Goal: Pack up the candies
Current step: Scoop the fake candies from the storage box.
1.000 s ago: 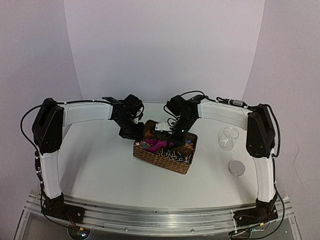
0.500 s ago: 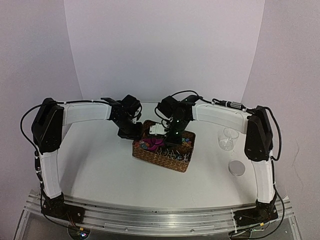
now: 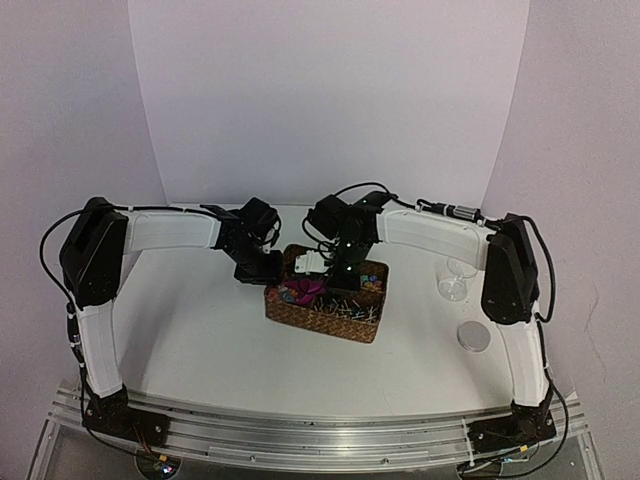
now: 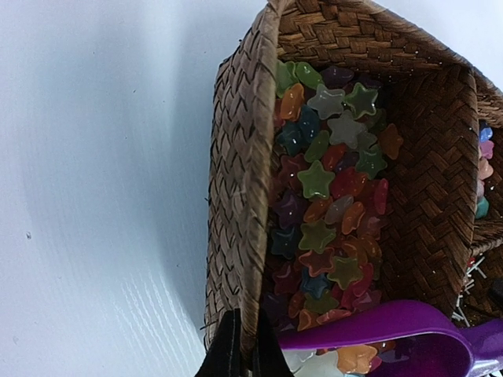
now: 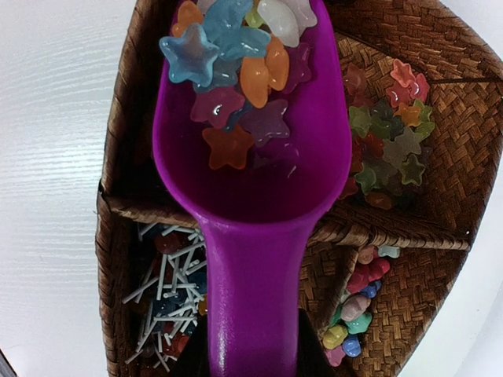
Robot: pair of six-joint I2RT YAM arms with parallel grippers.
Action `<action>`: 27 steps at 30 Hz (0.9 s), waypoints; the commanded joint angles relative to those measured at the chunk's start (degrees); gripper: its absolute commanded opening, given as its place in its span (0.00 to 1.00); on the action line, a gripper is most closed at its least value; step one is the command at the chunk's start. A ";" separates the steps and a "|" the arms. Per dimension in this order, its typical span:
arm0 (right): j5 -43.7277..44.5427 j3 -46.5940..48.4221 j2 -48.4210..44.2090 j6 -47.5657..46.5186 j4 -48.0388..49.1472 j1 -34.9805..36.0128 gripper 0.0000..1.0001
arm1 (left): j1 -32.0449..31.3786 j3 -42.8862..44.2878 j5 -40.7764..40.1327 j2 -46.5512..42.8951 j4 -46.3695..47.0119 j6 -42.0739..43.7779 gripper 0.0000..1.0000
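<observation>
Dozens of star candies (image 5: 236,78) fill magenta scoop (image 5: 253,259), its handle clenched by R gripper (image 5: 251,363) over wicker basket (image 5: 118,206); more lie in corner compartment. L gripper (image 4: 245,355) pinches basket wall.

A white table (image 3: 200,340) stands before a curved, pale backdrop (image 3: 330,100), seemingly lilac-tinted under soft light.

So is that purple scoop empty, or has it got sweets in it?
Loaded. The scoop has a heap of star-shaped candies in its bowl, over the basket.
</observation>
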 commanded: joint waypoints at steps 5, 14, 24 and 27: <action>0.86 9.24 2.88 4.61 -9.67 1.86 0.00 | 4.81 -0.99 -10.93 -1.80 0.52 -2.49 0.00; 4.07 17.65 6.72 14.50 -15.81 3.26 0.00 | 4.17 -1.81 -10.91 -1.45 1.05 -2.16 0.00; 6.32 17.72 7.31 27.81 -18.56 5.74 0.00 | 3.54 -2.39 -11.78 -1.10 0.70 -2.86 0.00; 5.36 10.50 5.34 33.22 -17.44 5.87 0.00 | 3.54 -2.12 -11.75 -0.95 0.63 -2.99 0.00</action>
